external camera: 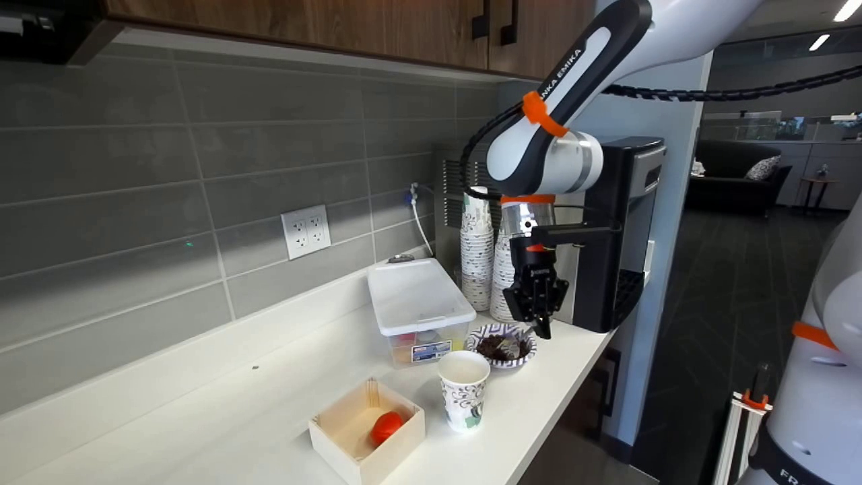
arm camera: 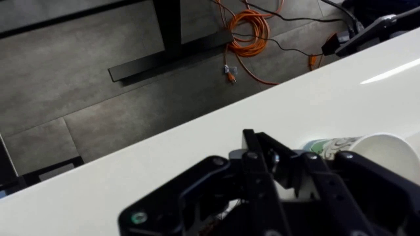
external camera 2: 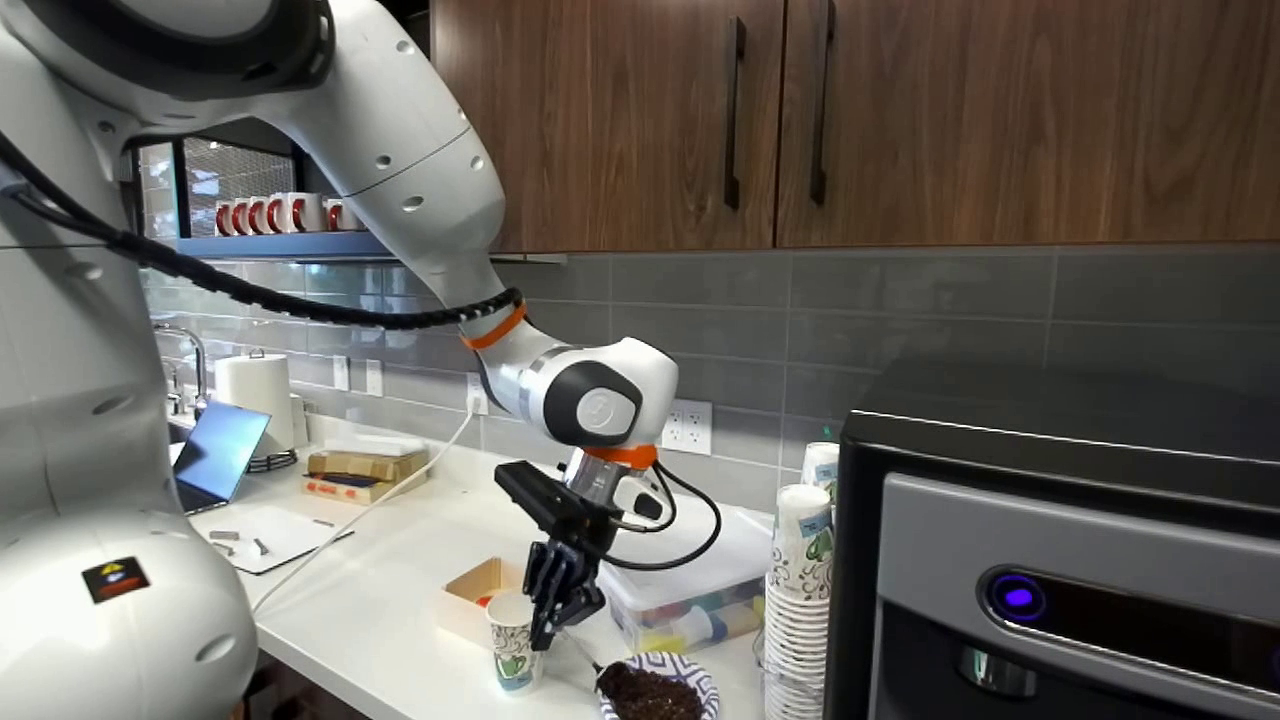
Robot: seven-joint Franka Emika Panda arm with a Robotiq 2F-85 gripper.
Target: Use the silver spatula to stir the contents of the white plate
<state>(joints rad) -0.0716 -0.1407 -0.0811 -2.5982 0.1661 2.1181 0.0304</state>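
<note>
The white plate (external camera: 476, 335) is a small round dish with a purple zigzag pattern, holding dark brown crumbly contents. It stands near the counter's front edge and also shows in an exterior view (external camera 2: 690, 672). My gripper (external camera: 543, 329) is shut on the silver spatula (external camera: 510, 347), well above the counter beside the plate. The spatula slants from the fingers (external camera 2: 545, 632) down into the contents; its handle (external camera 2: 582, 650) shows there and its head is partly covered by them. In the wrist view the fingertips (arm camera: 257, 133) are close together, with a metallic glint between them; the plate is mostly hidden.
A patterned paper cup (external camera: 463, 397) stands close to the plate and gripper. A lidded clear tub (external camera: 421, 296) is behind the plate. A wooden box (external camera: 330, 438) holds a red object. Cup stacks (external camera: 477, 263) and a black machine (external camera: 599, 269) stand at the counter's end.
</note>
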